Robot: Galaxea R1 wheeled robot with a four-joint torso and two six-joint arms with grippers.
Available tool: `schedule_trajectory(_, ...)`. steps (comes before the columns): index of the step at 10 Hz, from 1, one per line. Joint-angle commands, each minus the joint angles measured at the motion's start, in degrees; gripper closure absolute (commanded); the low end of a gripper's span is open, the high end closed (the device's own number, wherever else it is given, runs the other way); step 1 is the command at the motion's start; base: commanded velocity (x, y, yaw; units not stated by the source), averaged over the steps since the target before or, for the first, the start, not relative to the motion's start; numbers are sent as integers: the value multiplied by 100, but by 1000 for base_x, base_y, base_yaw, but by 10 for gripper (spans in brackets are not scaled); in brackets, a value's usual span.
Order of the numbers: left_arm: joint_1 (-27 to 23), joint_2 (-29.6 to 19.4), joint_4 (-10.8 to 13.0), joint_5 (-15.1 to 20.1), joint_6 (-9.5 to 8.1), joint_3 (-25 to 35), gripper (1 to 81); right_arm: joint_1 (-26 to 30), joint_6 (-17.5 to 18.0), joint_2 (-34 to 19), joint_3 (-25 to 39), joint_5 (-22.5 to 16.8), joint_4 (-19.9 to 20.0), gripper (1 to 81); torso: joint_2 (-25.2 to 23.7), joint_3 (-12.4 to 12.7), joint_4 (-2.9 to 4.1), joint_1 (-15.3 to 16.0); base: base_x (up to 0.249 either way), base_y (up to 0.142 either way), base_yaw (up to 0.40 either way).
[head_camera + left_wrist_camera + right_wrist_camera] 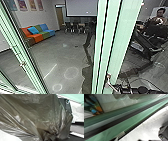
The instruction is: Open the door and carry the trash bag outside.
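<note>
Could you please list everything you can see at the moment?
trash bag: one, brownish grey, large in left wrist view
door framing: several uprights, pale green, left and centre-right of head view
handle: at least one, silvery, low on the centre-right framing
sofa: one, multicoloured, by the left wall
cushion: one, blue, on the sofa
pictures: several, mixed colours, left wall
screen: one, pale grey, far wall
chairs: several, dark, below the screen
far door: one, brown, left of the screen
floor: one, grey, across the room
person: one, dark clothing, upper right
robot parts: count unclear, black, lower right of head view
</note>
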Motion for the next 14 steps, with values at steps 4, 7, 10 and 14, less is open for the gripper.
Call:
schedule_trajectory(4,-186,-49,22,429,13,61,811,1055,607,-511,-756,706,215,10,-2,0,-2,10,63,0,0)
schedule_trajectory(7,-186,-49,22,429,13,61,811,993,608,-695,-581,750,216,10,6,-2,0,21,0,0,0)
schedule_trajectory(10,-186,-31,31,438,22,61,811,896,608,-1125,-10,1198,207,10,15,-6,5,34,0,0,0)
schedule_trajectory(14,-186,-22,31,438,31,61,811,887,599,-1329,219,1260,163,10,19,-6,6,39,0,0,0)
